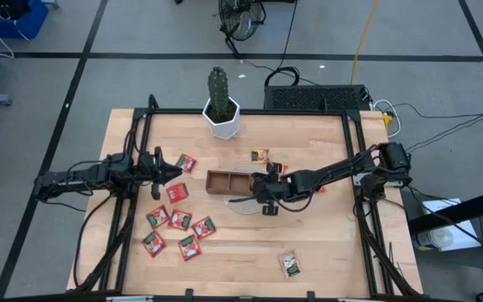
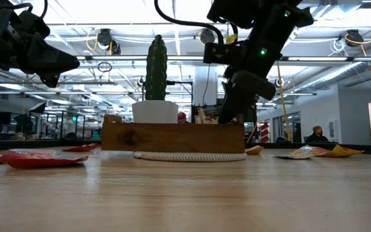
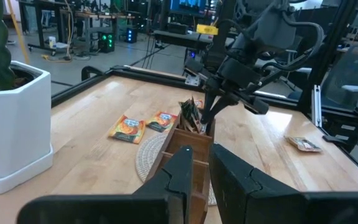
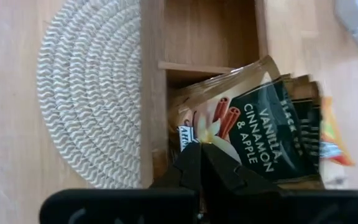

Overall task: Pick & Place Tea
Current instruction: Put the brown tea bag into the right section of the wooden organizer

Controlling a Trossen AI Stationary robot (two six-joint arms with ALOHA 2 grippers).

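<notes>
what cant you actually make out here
- High view: the right end effector covers the wooden tray's right end, hiding what it holds.
- Low view: the tray wall hides the sachets inside.
- Right wrist view: the gripper's fingers hide part of the vanilla sachet.
- High view: red sachets' print is too small.

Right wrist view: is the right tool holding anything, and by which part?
Yes. The right tool is shut on the edge of a dark tea sachet, at the wooden tray. The left tool holds nothing.
</notes>
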